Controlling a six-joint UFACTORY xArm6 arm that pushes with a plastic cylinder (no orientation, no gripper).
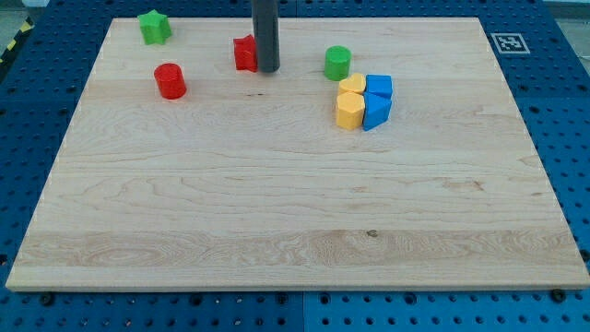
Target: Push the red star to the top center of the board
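The work surface is a pale wooden board [277,212] with visible horizontal grain, resting on a blue perforated table [572,138]. A small square black-and-white marker [507,42] sits at the board's top right corner.

Items from the view's left to right:

1. The green star [154,27] lies near the top left corner. It is matte, with short blunt points.
2. The red cylinder [170,80] stands below and slightly right of the green star, well apart from it. It has a flat round top and smooth sides.
3. The red star [244,53] sits in the upper part of the board, left of centre. Its right side is hidden behind the rod, so its full outline cannot be made out.
4. The rod [265,32] is straight, dark and smooth, entering from the view's top. My tip [267,69] rests on the board against the right side of the red star; whether it touches cannot be told for certain. The rod carries no clamp and holds nothing.
5. The green cylinder [337,63] stands right of the rod, clear of it.
6. A tight cluster lies just below and right of the green cylinder: the yellow heart [350,86] above the yellow hexagonal block [348,111], with two blue blocks [378,101] touching them on the right, one above the other. The blue shapes are angular; their exact form cannot be determined.
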